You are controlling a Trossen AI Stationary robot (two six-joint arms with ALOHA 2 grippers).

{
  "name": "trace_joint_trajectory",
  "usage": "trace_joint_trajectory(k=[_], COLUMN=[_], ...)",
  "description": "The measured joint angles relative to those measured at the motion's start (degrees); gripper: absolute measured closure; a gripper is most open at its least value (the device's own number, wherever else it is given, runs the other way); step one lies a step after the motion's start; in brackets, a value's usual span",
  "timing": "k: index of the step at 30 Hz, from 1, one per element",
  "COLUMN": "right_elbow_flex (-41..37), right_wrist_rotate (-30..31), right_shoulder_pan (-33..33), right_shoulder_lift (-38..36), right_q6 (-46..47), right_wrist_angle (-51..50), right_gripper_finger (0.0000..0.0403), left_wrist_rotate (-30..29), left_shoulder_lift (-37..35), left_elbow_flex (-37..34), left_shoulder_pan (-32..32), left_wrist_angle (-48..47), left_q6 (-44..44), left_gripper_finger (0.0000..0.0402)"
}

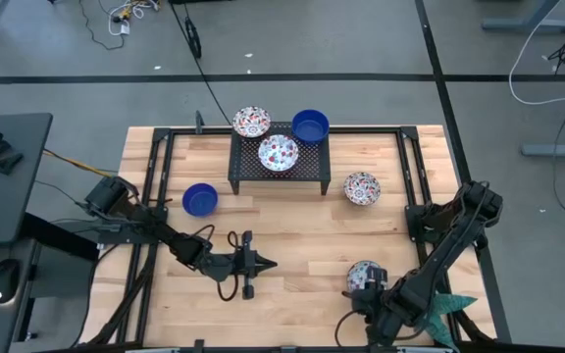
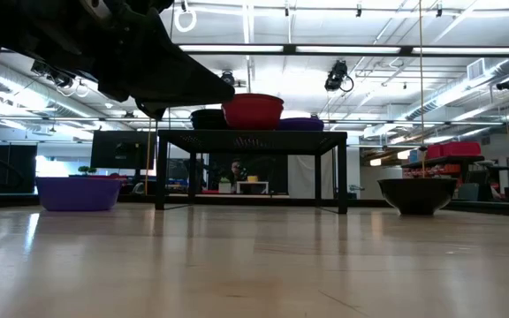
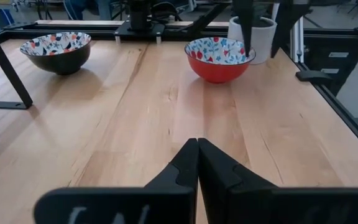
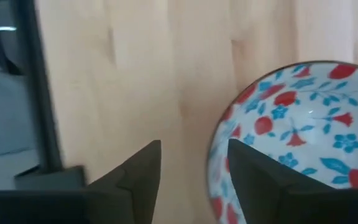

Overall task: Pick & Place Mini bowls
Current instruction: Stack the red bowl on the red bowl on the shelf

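Three mini bowls stand on the black rack [image 1: 279, 176]: two floral [image 1: 251, 122] [image 1: 279, 153] and one blue [image 1: 310, 126]. Another blue bowl [image 1: 200, 199] and a floral one [image 1: 362, 188] rest on the table. A third floral bowl [image 1: 366, 277] [image 4: 297, 137] sits by the near right edge. My right gripper [image 4: 194, 155] is open above that bowl's rim [image 4: 219, 149], one finger over the inside and one outside it. My left gripper [image 3: 197, 149] [image 1: 263, 263] is shut over bare wood near the table's middle.
The rack stands at the far middle of the table [image 1: 292, 226], and in the low view [image 2: 250, 141] it carries its bowls. A white pot [image 3: 253, 37] stands behind the red-sided floral bowl [image 3: 219, 59]. A black frame [image 1: 410, 167] borders the wood. Bare wood lies between both grippers.
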Motion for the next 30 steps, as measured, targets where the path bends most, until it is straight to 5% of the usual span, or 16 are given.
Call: trace_joint_trajectory(k=[11,19,25,30], right_elbow_flex=[-3.1,-3.1,-3.1,-3.2], right_wrist_rotate=[2.2,5.4,11.8,10.3], right_shoulder_pan=[0.0,-0.4,-6.0,-12.4], right_shoulder_lift=[0.0,0.0,-0.1,0.0], right_q6=[0.2,-1.4,-12.0,-32.1], right_wrist_angle=[0.6,0.5,8.6,25.4], right_gripper_finger=[0.0285,0.0378,0.0387,0.0396], left_wrist_rotate=[0.0,0.0,0.0,0.4], left_shoulder_lift=[0.0,0.0,0.0,-0.8], left_elbow_flex=[0.0,0.0,0.0,1.0], left_shoulder_pan=[0.0,0.0,0.0,-0.9], left_wrist_angle=[0.0,0.0,2.3,10.0], left_q6=[0.0,0.0,4.1,13.5], left_gripper_finger=[0.0388,0.0388,0.0387,0.0355])
